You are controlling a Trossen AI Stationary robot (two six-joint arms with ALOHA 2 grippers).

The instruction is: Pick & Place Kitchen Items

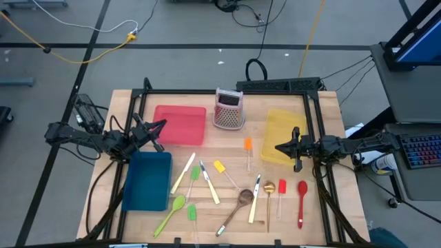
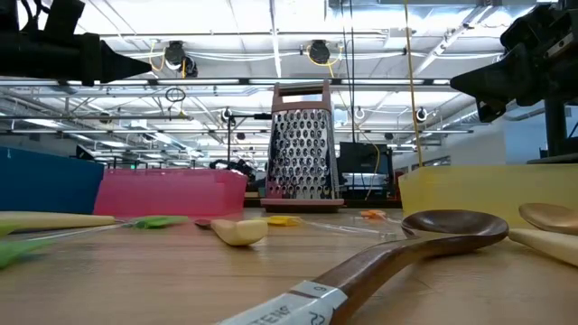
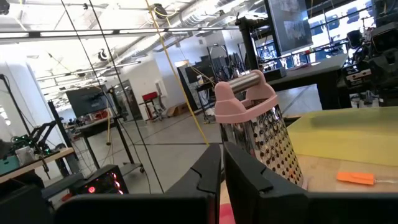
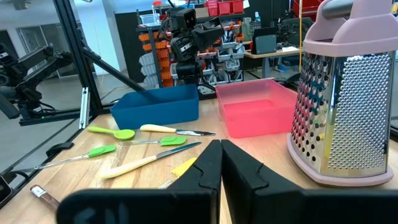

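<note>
- High view shows both arms raised and waiting, with every utensil loose on the wooden table (image 1: pixel 324 207). Treat the step in hand as choosing and approaching a first item.
- Left gripper (image 1: pixel 160 126): it sits at the left of the frame, over the near corner of the red bin (image 1: pixel 180 125) and above the blue bin (image 1: pixel 147 180). The left wrist view shows its fingers (image 3: pixel 202 177) pressed together, holding nothing.
- Right gripper (image 1: pixel 281 147): it sits at the right of centre, over the yellow bin (image 1: pixel 279 127). The right wrist view shows its fingers (image 4: pixel 205 168) pressed together, holding nothing.
- Utensil location: all items lie in the lower centre of the frame, below both grippers. None is touched.
- For the right gripper, the orange spatula (image 1: pixel 248 147) lies nearest, just to its left. The red spoon (image 1: pixel 302 198) and the red spatula (image 1: pixel 282 189) lie below it.
- For the left gripper, the cream-handled knife (image 1: pixel 183 172) and the green spoon (image 1: pixel 170 214) lie to the lower right of it, beside the blue bin.
- Spread the fingers before descending. Align them across the handle, not along it.
- Pick an isolated item first. The wooden spoon (image 1: pixel 236 209) and its neighbours lie close together, so a careless grasp there would likely disturb them.
- Keep clear of the grater (image 1: pixel 229 109), standing upright between the red and yellow bins.
</note>
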